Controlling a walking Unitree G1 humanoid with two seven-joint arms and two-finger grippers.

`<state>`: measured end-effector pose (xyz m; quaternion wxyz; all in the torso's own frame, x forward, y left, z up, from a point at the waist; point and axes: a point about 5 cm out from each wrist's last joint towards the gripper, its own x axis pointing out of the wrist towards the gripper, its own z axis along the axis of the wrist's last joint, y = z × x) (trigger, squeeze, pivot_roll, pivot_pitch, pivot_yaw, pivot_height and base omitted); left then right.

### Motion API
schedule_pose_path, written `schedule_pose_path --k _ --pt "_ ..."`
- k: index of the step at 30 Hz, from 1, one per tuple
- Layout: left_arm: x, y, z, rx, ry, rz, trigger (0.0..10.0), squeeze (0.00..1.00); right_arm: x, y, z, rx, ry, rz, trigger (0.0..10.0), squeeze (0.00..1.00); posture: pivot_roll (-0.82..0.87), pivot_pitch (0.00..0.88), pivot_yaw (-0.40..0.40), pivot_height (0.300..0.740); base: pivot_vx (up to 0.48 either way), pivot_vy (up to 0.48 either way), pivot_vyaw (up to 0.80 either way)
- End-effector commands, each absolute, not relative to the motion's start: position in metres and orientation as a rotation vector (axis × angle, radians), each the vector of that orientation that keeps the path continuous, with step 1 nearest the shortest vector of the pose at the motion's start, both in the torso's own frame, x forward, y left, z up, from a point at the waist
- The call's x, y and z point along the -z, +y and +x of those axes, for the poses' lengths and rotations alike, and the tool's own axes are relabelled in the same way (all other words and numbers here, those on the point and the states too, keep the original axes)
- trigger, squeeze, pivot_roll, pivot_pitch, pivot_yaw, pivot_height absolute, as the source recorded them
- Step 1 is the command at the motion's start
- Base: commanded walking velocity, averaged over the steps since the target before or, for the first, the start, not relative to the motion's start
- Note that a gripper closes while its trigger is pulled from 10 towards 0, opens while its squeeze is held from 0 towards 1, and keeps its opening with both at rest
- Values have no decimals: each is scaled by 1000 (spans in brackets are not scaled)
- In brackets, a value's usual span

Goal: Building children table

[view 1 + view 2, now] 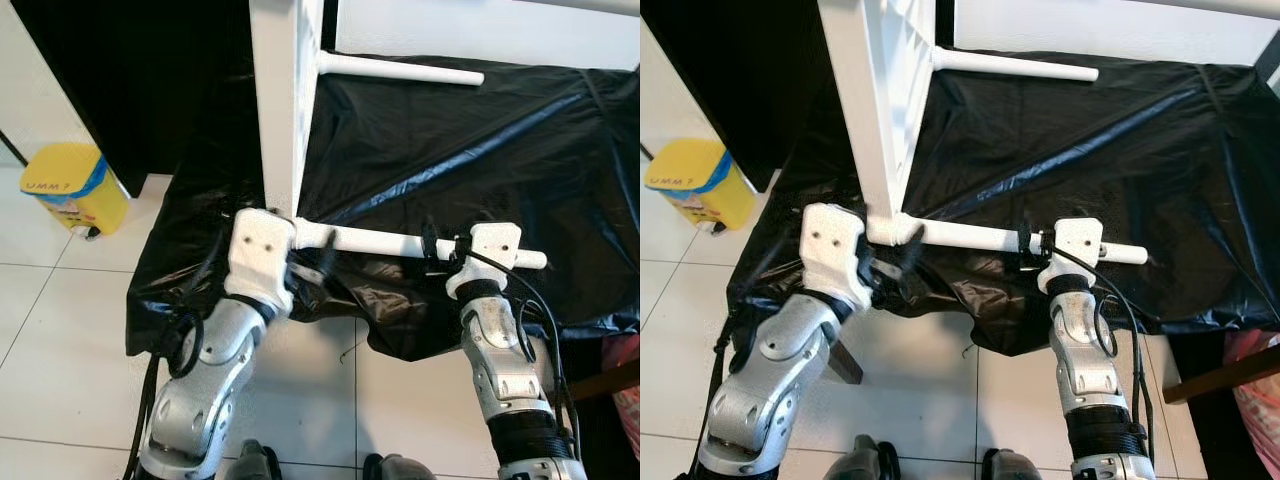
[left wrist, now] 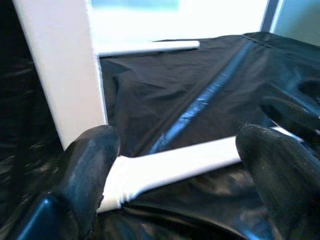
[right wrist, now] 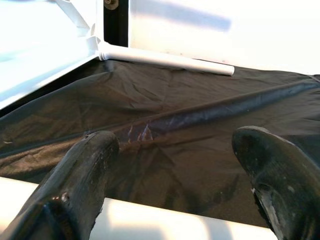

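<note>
Both the left gripper (image 1: 318, 262) and right gripper (image 1: 440, 250), fingers spread above the long white round table leg (image 1: 385, 243), should turn it slowly, keeping it straight.

Right wrist view, for your log: the right gripper (image 3: 172, 177) has its two black fingers (image 3: 80, 185) spread wide apart, one at each side of the frame. Between and beyond them you see crumpled black plastic sheeting (image 3: 190, 130) with a long glossy fold running across it. A white table leg (image 3: 165, 59) lies on the sheeting's far side, joined at one end to the white tabletop panel (image 3: 45, 45). Another white leg (image 3: 150, 222) crosses just under the fingertips; contact can't be judged.
</note>
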<state>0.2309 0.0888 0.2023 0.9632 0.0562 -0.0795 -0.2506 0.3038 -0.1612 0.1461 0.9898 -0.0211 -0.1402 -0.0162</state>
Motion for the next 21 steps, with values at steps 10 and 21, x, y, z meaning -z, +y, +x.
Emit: schedule_pose_path --k 10,21 --pt "-169 79 246 503 -156 168 10000 0 -138 -155 294 35 -263 -44 10000 0 -93 54 -27 740 0 0 0" --pt "-154 97 265 474 -145 27 10000 0 -119 -157 277 63 -233 -94 10000 0 -125 27 20 740 0 0 0"
